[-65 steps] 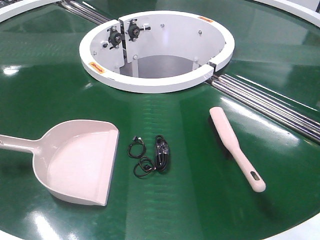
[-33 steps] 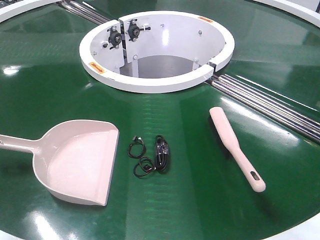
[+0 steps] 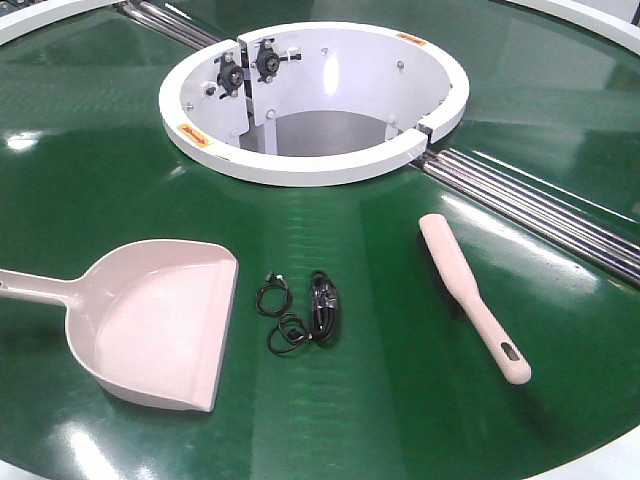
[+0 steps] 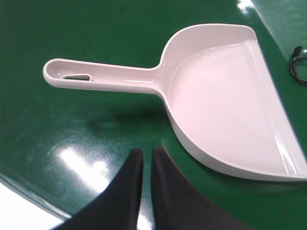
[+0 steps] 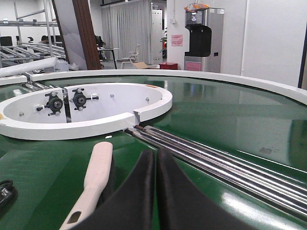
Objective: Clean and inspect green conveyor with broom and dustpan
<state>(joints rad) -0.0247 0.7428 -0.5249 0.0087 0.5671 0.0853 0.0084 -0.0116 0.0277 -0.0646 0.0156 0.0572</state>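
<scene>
On green conveyor (image 3: 400, 420), dustpan (image 3: 150, 325) and broom (image 3: 470, 295) apart, black cable (image 3: 315, 310) between. Orange stickers (image 3: 192, 131) on white rim (image 3: 320, 170) unreadable. Left pincer (image 4: 146, 152) narrow, empty; right pincer (image 5: 155, 153) likewise.

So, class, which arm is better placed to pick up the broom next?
Right: the right gripper is beside the broom, near its handle, while the left gripper faces the dustpan instead.

Body in view: left pincer (image 4: 144, 152), two smooth matte-black fingers (image 4: 122, 196), broad at the base, curving to narrow rounded tips. Right pincer (image 5: 154, 153): identical black tapered pair.
</scene>
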